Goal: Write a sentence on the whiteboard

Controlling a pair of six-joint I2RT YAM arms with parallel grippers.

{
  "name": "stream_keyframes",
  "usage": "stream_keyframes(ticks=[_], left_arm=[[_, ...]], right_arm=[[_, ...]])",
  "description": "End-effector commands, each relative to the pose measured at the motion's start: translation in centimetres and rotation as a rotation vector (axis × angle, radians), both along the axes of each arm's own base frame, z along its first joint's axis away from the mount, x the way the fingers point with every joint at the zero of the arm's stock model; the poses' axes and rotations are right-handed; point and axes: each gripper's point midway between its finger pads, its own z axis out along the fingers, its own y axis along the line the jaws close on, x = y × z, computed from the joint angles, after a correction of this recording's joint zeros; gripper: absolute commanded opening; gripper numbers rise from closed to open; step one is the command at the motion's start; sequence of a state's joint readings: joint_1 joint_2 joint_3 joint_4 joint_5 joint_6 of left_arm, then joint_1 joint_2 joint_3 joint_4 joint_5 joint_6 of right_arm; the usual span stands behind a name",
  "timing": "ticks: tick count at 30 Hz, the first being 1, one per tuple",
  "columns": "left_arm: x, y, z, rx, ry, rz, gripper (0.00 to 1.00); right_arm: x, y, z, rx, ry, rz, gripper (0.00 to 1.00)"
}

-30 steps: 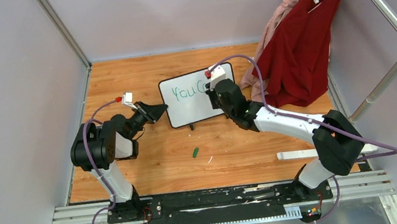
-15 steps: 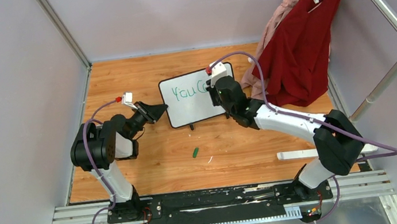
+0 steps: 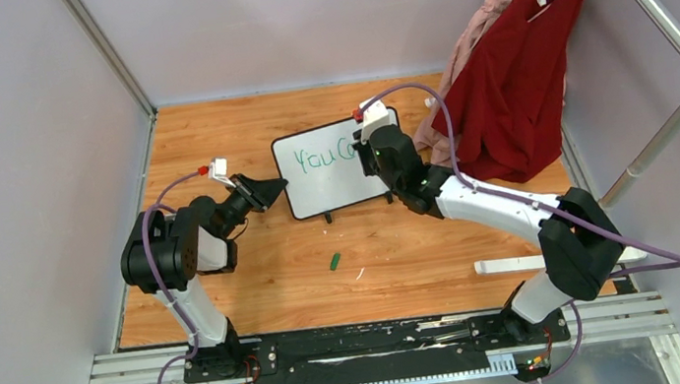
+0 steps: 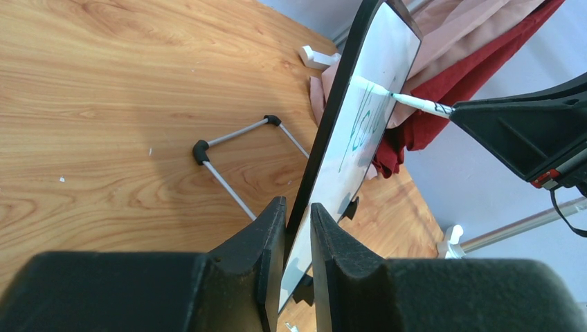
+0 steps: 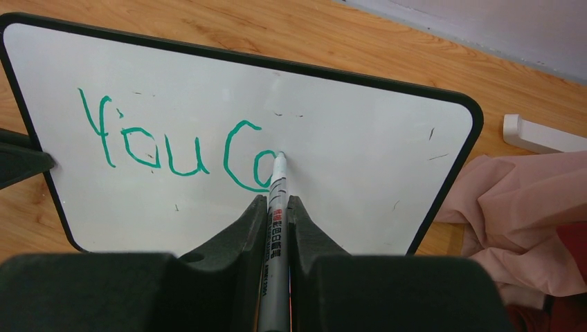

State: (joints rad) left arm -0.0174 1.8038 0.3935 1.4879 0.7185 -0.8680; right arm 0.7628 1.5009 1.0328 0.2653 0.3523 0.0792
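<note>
The whiteboard (image 3: pixel 329 178) stands tilted on the wooden table; it also shows in the right wrist view (image 5: pixel 360 173) and edge-on in the left wrist view (image 4: pixel 387 52). Green lettering (image 5: pixel 173 142) on it reads "You C" plus a partly drawn letter. My left gripper (image 4: pixel 297 214) is shut on the board's left edge. My right gripper (image 5: pixel 277 204) is shut on a white marker (image 5: pixel 275 228), whose tip touches the board at the partly drawn letter. In the top view the right gripper (image 3: pixel 369 143) hides part of the writing.
A green marker cap (image 3: pixel 334 261) lies on the table in front of the board. Red and pink clothes (image 3: pixel 510 80) hang on a rack at the right, near the board's right edge. A white bar (image 3: pixel 514 265) lies at the near right. Grey walls enclose the table.
My right gripper has shifted slightly up and right along the board with the marker, adding to the green writing after "You". The left arm and the board have stayed still.
</note>
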Motion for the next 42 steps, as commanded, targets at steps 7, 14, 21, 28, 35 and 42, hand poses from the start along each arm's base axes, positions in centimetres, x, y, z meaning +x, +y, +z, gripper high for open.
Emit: stream_keyframes(ticks=[7, 14, 21, 28, 35, 42], left_arm=[[-0.1, -0.3, 1.9, 0.003, -0.084, -0.012, 0.24], [-0.1, -0.3, 1.9, 0.002, -0.084, -0.012, 0.24], [-0.1, -0.4, 1.9, 0.002, -0.084, -0.012, 0.24], [-0.1, -0.4, 2.0, 0.002, -0.085, -0.014, 0.24], [-0.1, -0.4, 2.0, 0.002, -0.087, -0.012, 0.25], [-0.2, -0.4, 2.1, 0.002, -0.09, -0.015, 0.25]], right_arm=[[0.5, -0.8, 0.0, -0.006, -0.003, -0.028, 0.0], [-0.2, -1.2, -1.3, -0.012, 0.029, -0.026, 0.0], [-0.7, -1.6, -1.9, -0.019, 0.043, -0.027, 0.0], [-1.0, -1.9, 1.1, 0.037, 0.001, -0.03, 0.0], [-0.5, -1.7, 3.0, 0.044, -0.034, -0.029, 0.0], [0.4, -1.7, 2.7, 0.039, -0.029, -0.04, 0.0]])
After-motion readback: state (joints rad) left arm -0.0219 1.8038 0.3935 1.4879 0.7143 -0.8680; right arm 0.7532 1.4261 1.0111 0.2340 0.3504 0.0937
